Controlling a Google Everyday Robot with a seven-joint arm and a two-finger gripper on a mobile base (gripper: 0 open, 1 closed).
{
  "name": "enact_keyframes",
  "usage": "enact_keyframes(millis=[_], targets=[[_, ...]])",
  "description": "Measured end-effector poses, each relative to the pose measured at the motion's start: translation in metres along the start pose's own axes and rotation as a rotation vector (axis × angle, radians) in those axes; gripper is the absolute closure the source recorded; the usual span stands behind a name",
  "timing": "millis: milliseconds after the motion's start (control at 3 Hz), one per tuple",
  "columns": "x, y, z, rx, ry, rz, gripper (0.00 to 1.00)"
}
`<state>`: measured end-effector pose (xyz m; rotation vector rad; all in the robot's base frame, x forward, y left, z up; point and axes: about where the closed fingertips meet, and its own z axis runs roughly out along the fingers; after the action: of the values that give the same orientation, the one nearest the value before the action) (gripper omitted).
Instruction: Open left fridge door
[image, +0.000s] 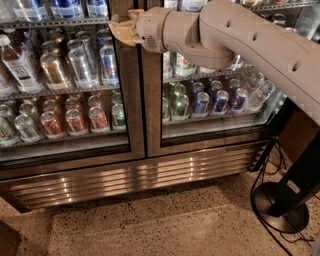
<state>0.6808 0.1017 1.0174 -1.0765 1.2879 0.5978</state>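
Note:
The fridge (135, 176) fills the view, with a ribbed steel grille along its base. Its left fridge door (131, 105) is a glass pane in a steel frame, with silver and red cans and bottles behind it. The door lies flush with the twin right door (215, 127), and the seam between them shows no gap. My gripper (121, 28) is tan and sits high up against the left door's right-hand frame strip, close to the centre seam. The pale arm (250, 40) reaches in from the upper right, across the right door.
A black floor stand with a round base (280, 206) is at the lower right. Dark cables (261, 170) trail beside the fridge's right corner. Speckled floor (150, 225) runs along the front of the fridge. A brown object's corner (7, 242) shows at the bottom left.

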Motion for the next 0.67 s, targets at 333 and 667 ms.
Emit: enact_keyframes(millis=[333,667], targets=[[0.0000,0.0008,-0.0001,-0.010,0.002,0.000,1.00],[0.0004,0.0027,-0.0007,-0.032,0.001,-0.001,1.00]])
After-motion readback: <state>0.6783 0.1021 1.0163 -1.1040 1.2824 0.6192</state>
